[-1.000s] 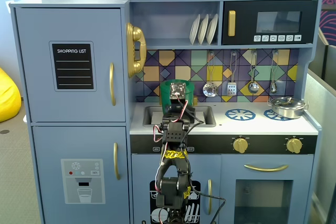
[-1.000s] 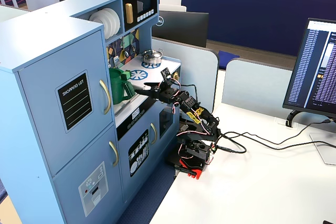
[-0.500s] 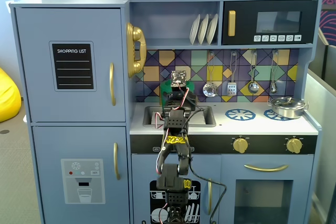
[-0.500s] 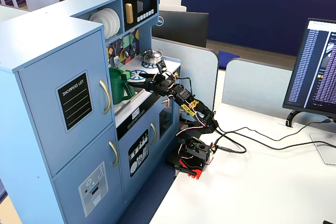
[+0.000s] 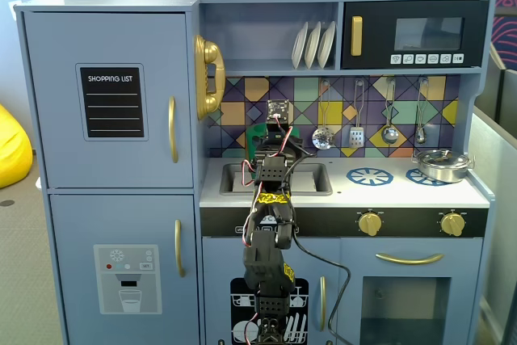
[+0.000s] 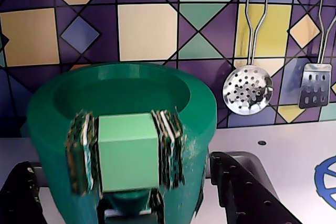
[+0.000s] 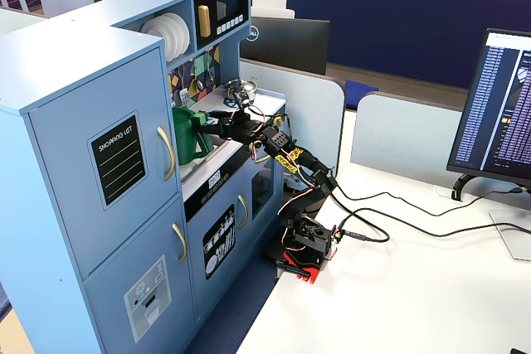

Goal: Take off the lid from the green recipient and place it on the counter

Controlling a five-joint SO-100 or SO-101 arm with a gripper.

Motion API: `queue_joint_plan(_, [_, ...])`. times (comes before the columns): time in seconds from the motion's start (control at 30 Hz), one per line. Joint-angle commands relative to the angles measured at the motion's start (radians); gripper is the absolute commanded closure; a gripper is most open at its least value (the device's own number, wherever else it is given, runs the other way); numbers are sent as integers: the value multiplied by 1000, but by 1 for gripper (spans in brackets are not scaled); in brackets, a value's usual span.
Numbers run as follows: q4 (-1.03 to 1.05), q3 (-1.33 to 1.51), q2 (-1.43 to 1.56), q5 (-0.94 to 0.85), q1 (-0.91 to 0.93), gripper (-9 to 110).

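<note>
The green recipient (image 6: pixel 47 129) fills the wrist view. It is dark green with a lighter green block (image 6: pixel 128 150) on its front between two striped pads. Its top is a thick rim around a sunken round green face (image 6: pixel 123 95). I cannot tell whether that face is the lid. My gripper (image 6: pixel 123 182) is open, with one black finger (image 6: pixel 23 198) at the recipient's left side and the other at its right, low down and close to its walls. In both fixed views the recipient (image 7: pixel 187 143) (image 5: pixel 257 132) stands at the sink, mostly behind my arm in the front one.
The grey sink recess (image 5: pixel 311 177) lies under my arm. A silver pot (image 5: pixel 443 165) stands at the counter's right end. A skimmer (image 6: pixel 248 90) and a spatula (image 6: pixel 315 85) hang on the tiled back wall. A blue burner circle (image 6: pixel 328 182) is to the right.
</note>
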Motion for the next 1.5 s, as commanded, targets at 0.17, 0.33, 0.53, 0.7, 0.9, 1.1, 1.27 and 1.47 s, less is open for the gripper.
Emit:
queue_joint_plan(0.17, [-54, -160, -106, -11, -17, 66])
queue_joint_plan(0.33, [-61, -179, -141, -8, -25, 67])
queue_joint_plan(0.53, [-64, -184, -150, 6, -32, 70])
queue_joint_plan(0.7, [-38, -183, -153, -57, -43, 94])
queue_joint_plan(0.9, [-18, -173, -150, -87, -44, 101])
queue_joint_plan(1.1, [-66, -179, -143, -77, -54, 101])
queue_joint_plan(1.27, [-123, -230, -147, -101, -69, 101])
queue_joint_plan(1.47, [-118, -229, -124, -98, -41, 101])
